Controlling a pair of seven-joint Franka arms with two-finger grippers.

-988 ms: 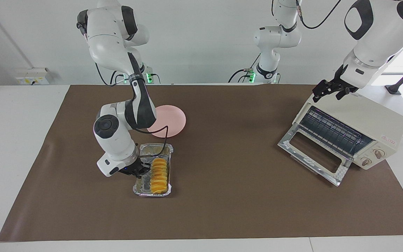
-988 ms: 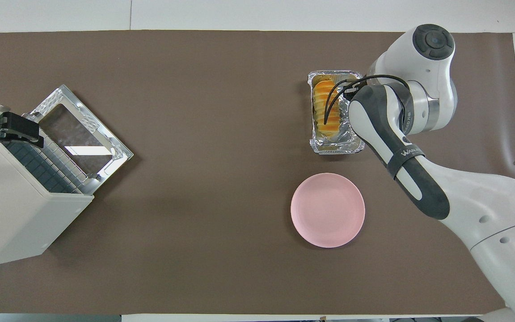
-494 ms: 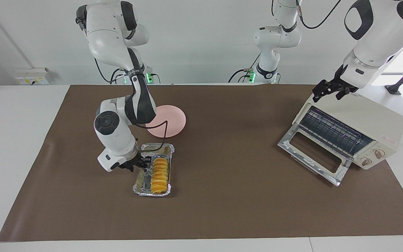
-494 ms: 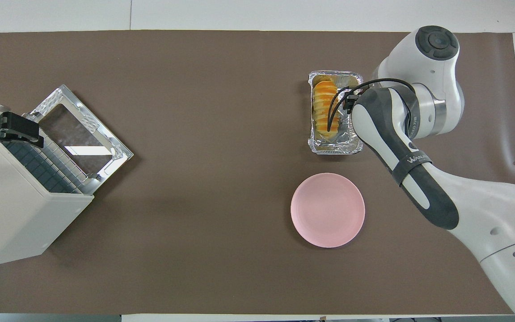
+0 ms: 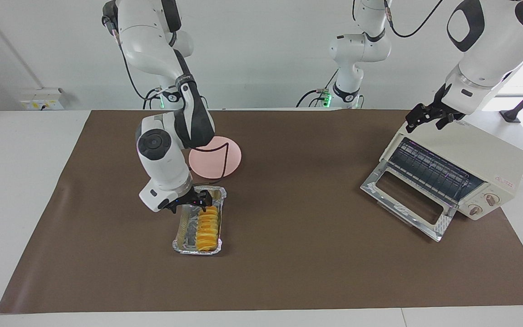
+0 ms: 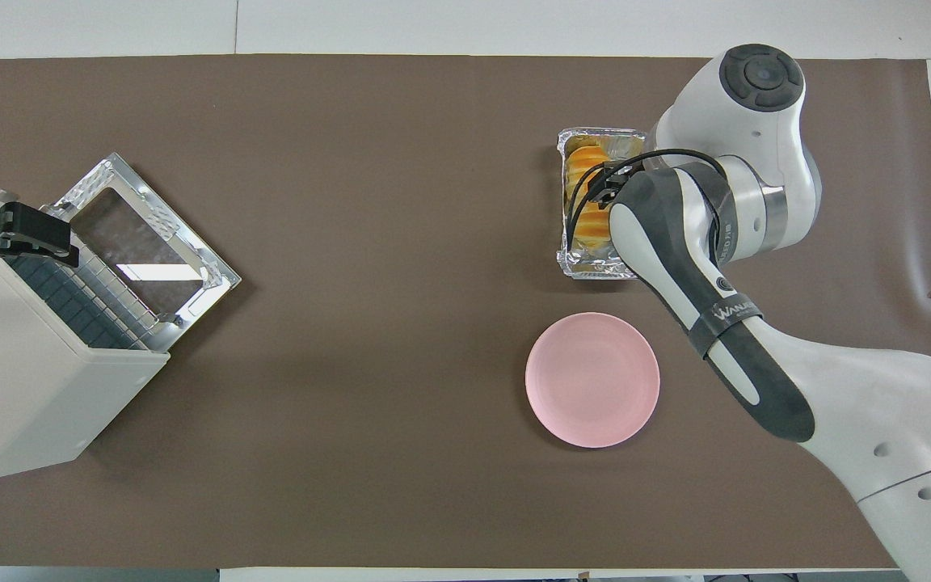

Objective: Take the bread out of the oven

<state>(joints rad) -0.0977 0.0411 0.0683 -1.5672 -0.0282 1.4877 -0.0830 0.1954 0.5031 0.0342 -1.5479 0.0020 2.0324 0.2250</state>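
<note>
- Bread (image 5: 208,226) lies in a foil tray (image 5: 180,231) on the bench (image 5: 288,254), toward the right arm's end and well apart from the oven (image 5: 479,156). It is already out of the oven.
- Oven stands at the left arm's end, its glass door (image 5: 404,197) dropped open and its wire rack (image 5: 429,170) bare.
- Right claw (image 5: 193,203) hovers over the middle of the tray, fingers spread, holding nothing. The bread is not gripped.
- Left claw (image 5: 429,119) hangs over the oven's top edge, fingers apart and empty; that arm waits.
- Handling, as I judge it: the loaf looks light and soft, ridged into slices, so it is likely to crush or bend under a hard pinch. Best taken across its narrow width near the middle, with gentle closure.
- Foil tray looks thin and crinkled; it is likely to lift or slide with the loaf if a finger catches its wall.
- Pink plate (image 5: 225,159) sits nearer the robots than the tray, just beside it, empty. It seems a likely set-down spot.
- In the way: the tray's wall crowds one of the loaf's sides, leaving little finger room there. Nothing else lies near.
</note>
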